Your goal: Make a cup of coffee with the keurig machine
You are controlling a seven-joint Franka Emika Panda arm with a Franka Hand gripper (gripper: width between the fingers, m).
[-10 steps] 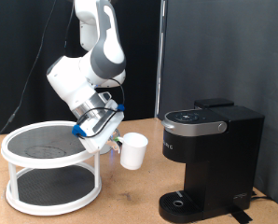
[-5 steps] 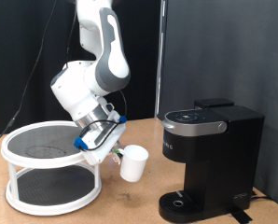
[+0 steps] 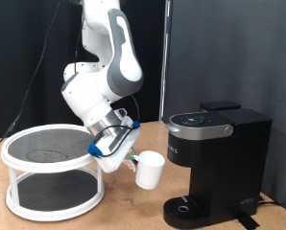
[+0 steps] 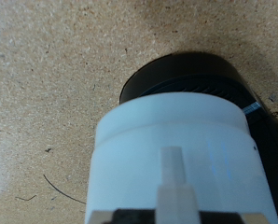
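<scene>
The gripper [image 3: 130, 157], fingers clamped on the cup [image 3: 149, 170], is carrying it rightward and lower than a second ago, now mid-frame just left of the keurig machine [image 3: 217, 163]. In the wrist view the cup [image 4: 181, 159] is hanging before the machine's round drip base [image 4: 190, 79].

The coffee maker [image 3: 215, 163] stands at the worktop's [image 3: 124, 211] right edge, the two-tier rack [image 3: 52, 172] at its left, the mug [image 3: 149, 170] between them.
</scene>
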